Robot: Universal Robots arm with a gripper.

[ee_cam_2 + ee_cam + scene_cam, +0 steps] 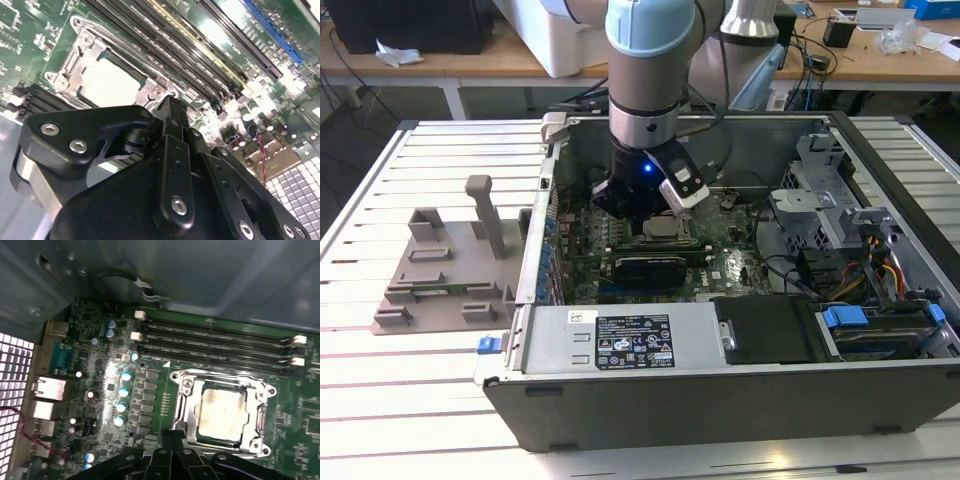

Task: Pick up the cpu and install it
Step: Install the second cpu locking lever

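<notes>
The cpu point(220, 410) is a flat silvery square lying in the metal socket frame point(186, 385) on the green motherboard; it also appears in the second wrist view point(112, 82) and the exterior view point(665, 228). My gripper point(642, 215) hangs inside the open computer case, just above the board and beside the socket. Its black fingers point(170, 112) are pressed together with nothing between them, so it is shut. The fingertips point(172, 440) sit at the socket frame's edge, apart from the chip's top.
Long memory slots point(215, 347) run beside the socket. The case wall point(200, 275) stands close behind them. A power supply point(620, 340) and a drive cage point(820, 200) crowd the case. A grey plastic fixture point(440, 270) sits on the table at the exterior view's left.
</notes>
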